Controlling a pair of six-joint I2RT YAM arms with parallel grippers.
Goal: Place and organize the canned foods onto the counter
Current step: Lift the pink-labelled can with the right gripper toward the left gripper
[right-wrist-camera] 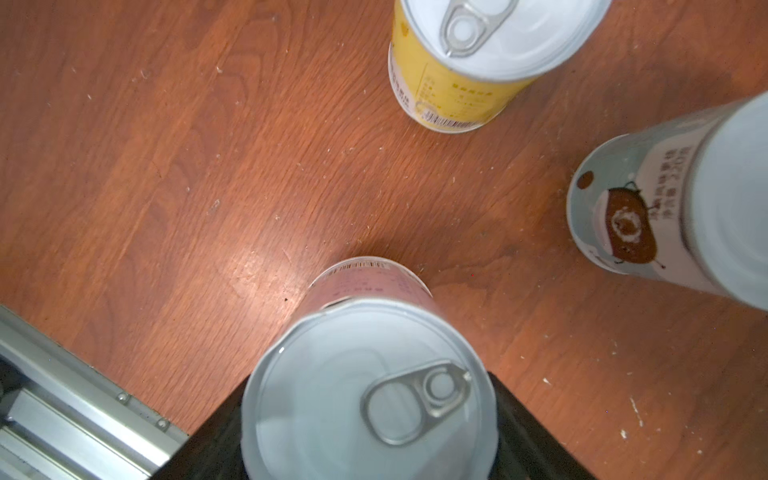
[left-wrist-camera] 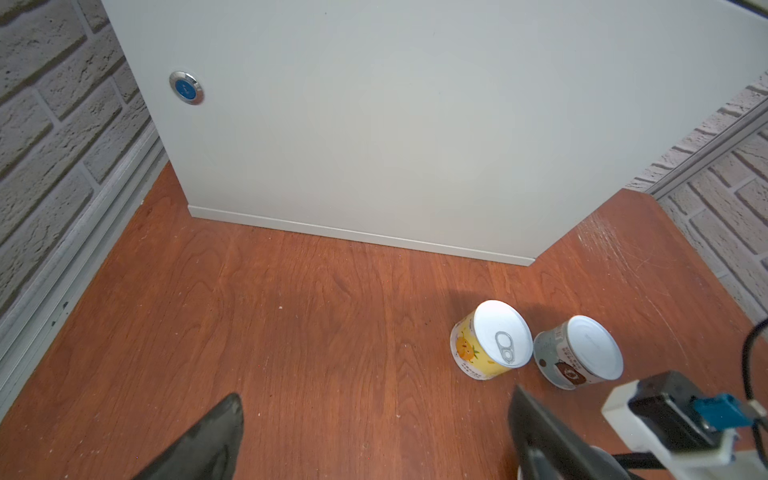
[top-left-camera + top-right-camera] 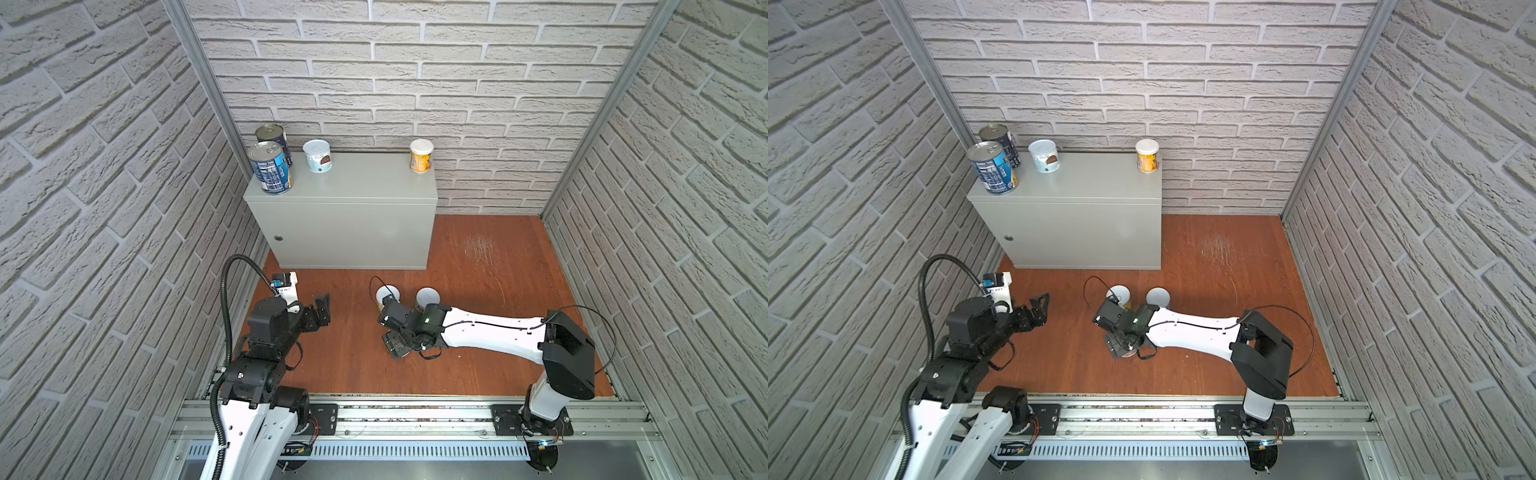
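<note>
The counter (image 3: 353, 189) is a grey cabinet against the back wall. On it stand two blue-labelled cans (image 3: 271, 167) (image 3: 274, 140), a white can (image 3: 318, 156) and a yellow can (image 3: 422, 156). On the floor stand a yellow can (image 2: 486, 345) (image 1: 453, 91) and a grey-white can (image 2: 577, 353) (image 1: 640, 216). My right gripper (image 1: 370, 419) (image 3: 400, 344) is shut on a pink-labelled can (image 1: 365, 286), a dark finger on each side of its lid. The arm hides this can in both top views. My left gripper (image 2: 374, 436) (image 3: 322, 309) is open and holds nothing, low over the floor left of these cans.
Brick-pattern walls close in the left, back and right sides. A metal rail (image 3: 415, 415) runs along the front edge of the wooden floor (image 3: 490, 257). The counter's front has a round lock (image 2: 186, 87). The right arm's cable (image 3: 374, 286) loops near the yellow floor can.
</note>
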